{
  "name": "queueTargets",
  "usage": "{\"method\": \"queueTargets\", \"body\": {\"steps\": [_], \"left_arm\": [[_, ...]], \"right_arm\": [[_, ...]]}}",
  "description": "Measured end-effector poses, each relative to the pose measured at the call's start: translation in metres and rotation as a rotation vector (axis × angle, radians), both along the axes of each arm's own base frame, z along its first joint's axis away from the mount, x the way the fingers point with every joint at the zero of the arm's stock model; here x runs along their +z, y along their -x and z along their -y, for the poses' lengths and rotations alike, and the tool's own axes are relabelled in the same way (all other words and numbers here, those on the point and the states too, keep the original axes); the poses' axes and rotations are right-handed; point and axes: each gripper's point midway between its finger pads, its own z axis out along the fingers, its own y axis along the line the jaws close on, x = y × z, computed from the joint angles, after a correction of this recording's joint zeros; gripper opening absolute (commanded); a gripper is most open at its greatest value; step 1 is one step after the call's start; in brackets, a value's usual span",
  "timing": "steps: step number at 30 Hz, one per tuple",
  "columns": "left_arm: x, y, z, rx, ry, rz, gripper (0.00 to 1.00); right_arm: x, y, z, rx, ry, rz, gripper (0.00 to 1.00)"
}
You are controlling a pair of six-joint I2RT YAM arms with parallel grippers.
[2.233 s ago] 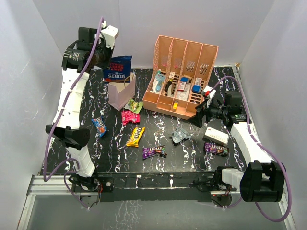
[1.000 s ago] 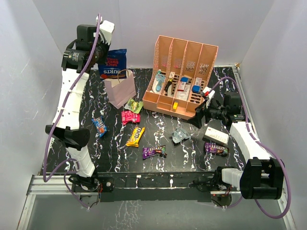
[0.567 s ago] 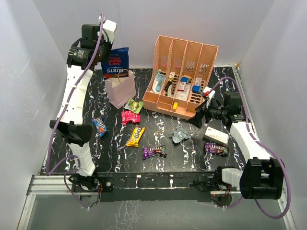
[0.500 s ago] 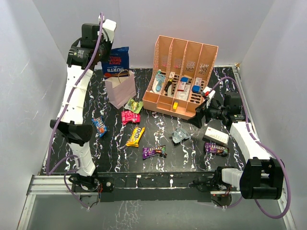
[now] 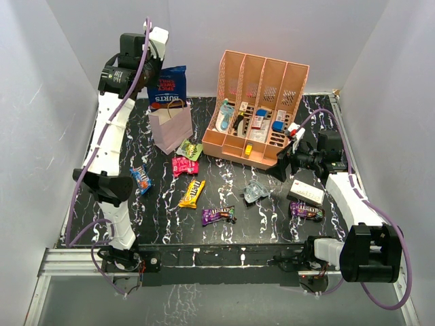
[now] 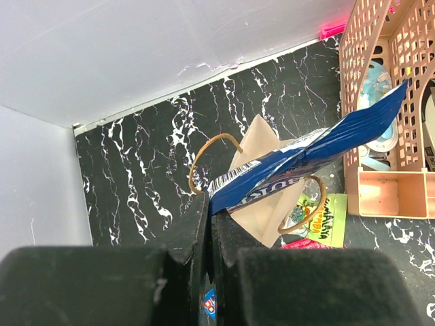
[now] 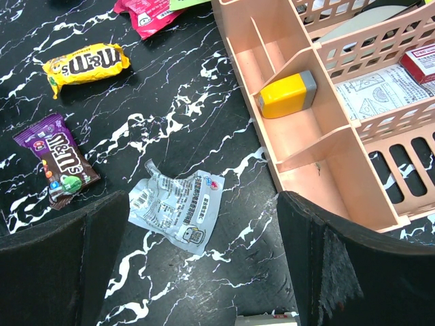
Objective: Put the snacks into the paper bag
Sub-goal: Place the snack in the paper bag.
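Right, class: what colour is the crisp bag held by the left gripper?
Blue; the crisp bag shows best in the left wrist view.

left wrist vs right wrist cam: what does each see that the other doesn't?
Left wrist only: the crisp bag, pinched in the left gripper, with the paper bag below it. Right wrist only: the yellow packet, purple packet and clear-silver packet, lying apart, and the open right gripper. Both: the rack and the black marbled table.
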Motion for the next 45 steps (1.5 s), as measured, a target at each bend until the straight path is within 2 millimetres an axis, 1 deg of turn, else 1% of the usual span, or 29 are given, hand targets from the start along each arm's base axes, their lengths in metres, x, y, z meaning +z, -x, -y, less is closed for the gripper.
{"method": "queueTargets", "body": {"steps": [11,27,45], "left_arm": [[-0.002,0.000,0.001,0.002,0.005,-0.006,0.00],[-0.040,0.000,0.004,-0.003,-0.016,-0.099,0.00],[-0.036,0.002,0.027,-0.094,0.064,-0.098,0.00]], "right_arm": [[0.000,0.000,0.000,-0.001,0.000,0.000,0.95],[0.000,0.000,0.000,0.000,0.000,0.001,0.95],[0.000,0.000,0.000,-0.001,0.000,0.000,0.95]]}}
